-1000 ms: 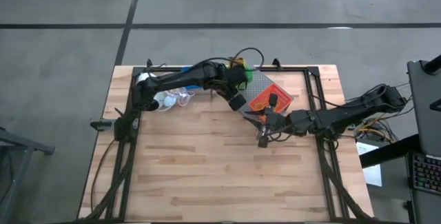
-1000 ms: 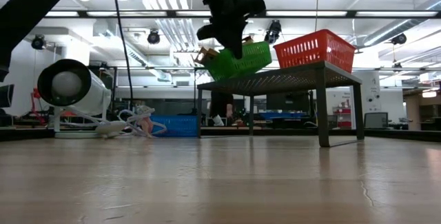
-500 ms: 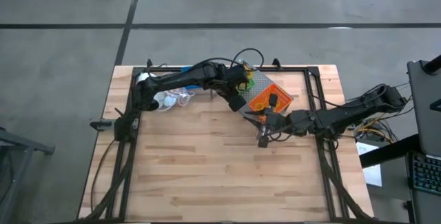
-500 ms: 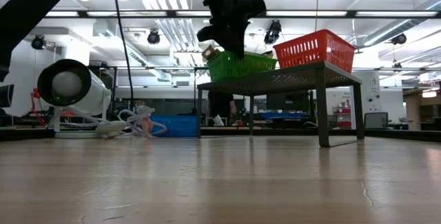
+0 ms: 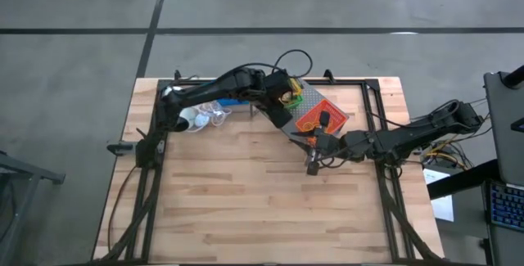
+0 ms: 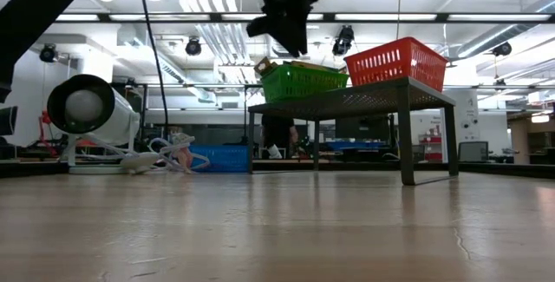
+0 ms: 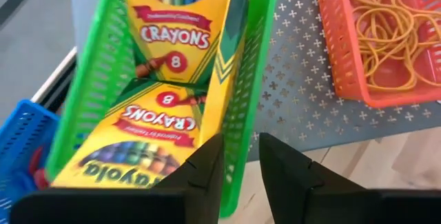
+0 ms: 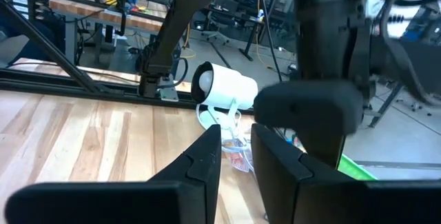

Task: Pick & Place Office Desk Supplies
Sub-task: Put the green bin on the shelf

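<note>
The green bin point(image 7: 255, 58) stands level on the grey perforated rack point(image 6: 355, 100), with two yellow-and-green crayon boxes point(image 7: 176, 38) lying in it. My left gripper point(image 7: 241, 148) hovers just above the bin's near wall and is slightly open; in the low view my left gripper point(image 6: 282, 30) hangs clear over the green bin point(image 6: 303, 81). The red-orange bin point(image 7: 344, 58) beside it on the rack holds thin yellowish bands point(image 7: 386, 31). A blue bin point(image 7: 21, 148) sits on the table past the rack's left end. My right gripper point(image 5: 312, 161) waits partly open, high over the rack's near edge.
A white roll point(image 6: 87, 107) with loose white cord lies near the table's far left corner, beside the blue bin point(image 6: 212, 158). The rack's legs point(image 6: 406, 143) stand on the far middle of the table. Bare wood point(image 5: 262, 209) fills the table's near half.
The green bin, hanging tilted from my left gripper a second ago, came down level onto the rack beside the red-orange bin. My left gripper then let go of its rim and rose clear above it. My right arm kept still.
</note>
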Robot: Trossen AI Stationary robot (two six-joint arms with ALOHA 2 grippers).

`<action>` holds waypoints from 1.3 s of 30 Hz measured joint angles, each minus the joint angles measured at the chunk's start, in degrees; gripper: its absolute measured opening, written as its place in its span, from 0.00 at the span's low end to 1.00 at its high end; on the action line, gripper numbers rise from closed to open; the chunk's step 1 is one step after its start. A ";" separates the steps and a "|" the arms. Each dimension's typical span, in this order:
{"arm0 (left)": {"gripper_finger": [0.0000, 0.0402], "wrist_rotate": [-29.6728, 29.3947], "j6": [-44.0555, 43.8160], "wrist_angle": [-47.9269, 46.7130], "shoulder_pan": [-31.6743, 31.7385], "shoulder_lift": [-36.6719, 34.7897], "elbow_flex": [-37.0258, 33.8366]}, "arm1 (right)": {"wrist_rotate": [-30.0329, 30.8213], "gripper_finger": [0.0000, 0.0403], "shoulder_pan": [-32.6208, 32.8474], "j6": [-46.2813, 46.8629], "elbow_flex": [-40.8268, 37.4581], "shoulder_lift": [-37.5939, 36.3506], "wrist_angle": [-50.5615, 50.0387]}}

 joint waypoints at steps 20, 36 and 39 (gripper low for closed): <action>0.36 -1.96 16.03 -3.53 6.04 -5.69 1.42 | 0.00 0.20 0.02 0.00 0.00 0.00 0.00; 0.46 5.83 27.43 15.33 13.82 -12.10 -14.41 | 0.00 0.19 0.02 0.00 0.00 -0.01 0.00; 0.47 8.17 28.46 18.38 15.86 -12.45 -16.30 | 0.00 0.20 0.00 0.00 0.00 0.00 0.02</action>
